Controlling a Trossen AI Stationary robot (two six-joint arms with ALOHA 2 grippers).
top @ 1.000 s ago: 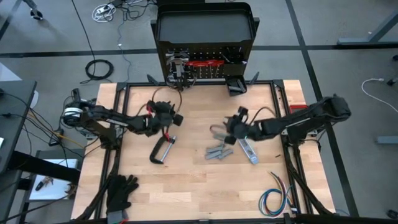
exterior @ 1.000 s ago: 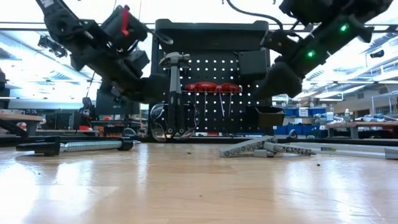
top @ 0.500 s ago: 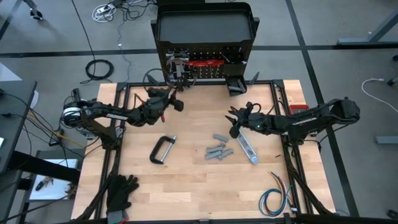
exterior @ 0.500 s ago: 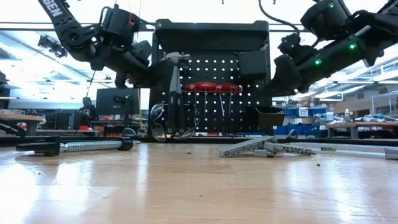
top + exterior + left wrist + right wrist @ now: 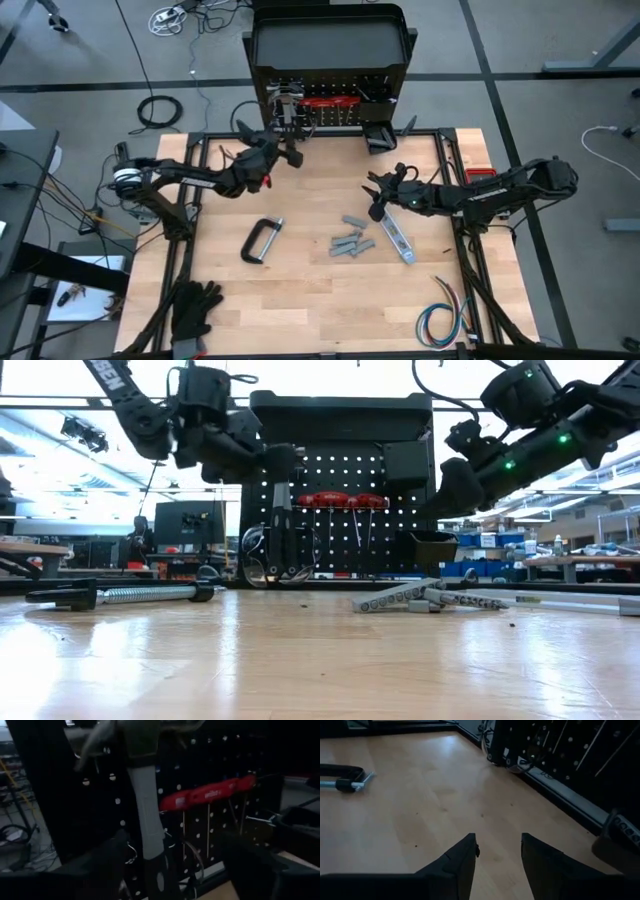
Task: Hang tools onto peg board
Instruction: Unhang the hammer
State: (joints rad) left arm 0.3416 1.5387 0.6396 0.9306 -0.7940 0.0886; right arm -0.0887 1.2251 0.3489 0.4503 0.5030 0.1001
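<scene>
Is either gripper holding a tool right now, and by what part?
Neither. The left gripper stands open in front of the hung hammer's handle at the peg board; the right gripper is open and empty.

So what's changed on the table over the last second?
The left pincer travelled from above the grey C-clamp to the black perforated peg board, where the steel hammer now hangs beyond its opened fingertips. The right pincer drew back from the grey metal pieces toward the board and is empty, its fingers apart. The clamp, pieces, silver flat bar and red-handled tools stayed put.
</scene>
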